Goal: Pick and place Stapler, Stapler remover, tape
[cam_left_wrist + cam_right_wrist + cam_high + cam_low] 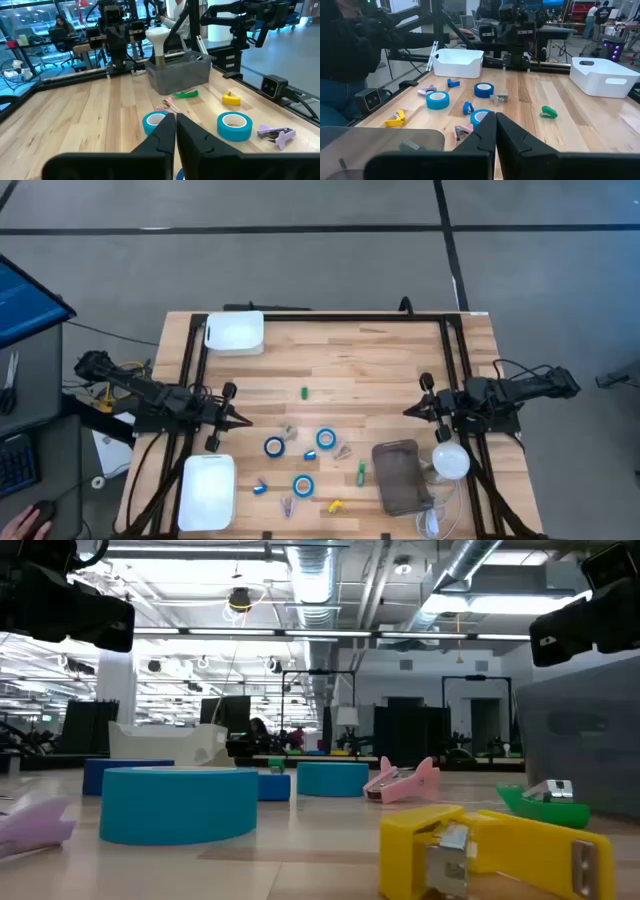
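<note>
Three blue tape rolls lie flat on the wooden table: one (274, 446), a second (325, 439), a third (303, 485). Small staplers and staple removers lie scattered around them: green (304, 392), green (361, 471), yellow (336, 506), blue (260, 488), purple (287, 505), pink (343, 450) and grey (288, 430). My left gripper (245, 420) hovers shut at the table's left, its fingertips (175, 117) pointing toward the tape (155, 122). My right gripper (408, 412) hovers shut at the right, its own wrist view (495, 116) looking over the rolls (481, 117).
A white bin (234, 332) stands at the far left and another (207, 490) at the near left. A grey container (400, 475) sits near right, with a white round object (450, 460) and cables beside it. Bare wood lies between the grippers and toward the far edge.
</note>
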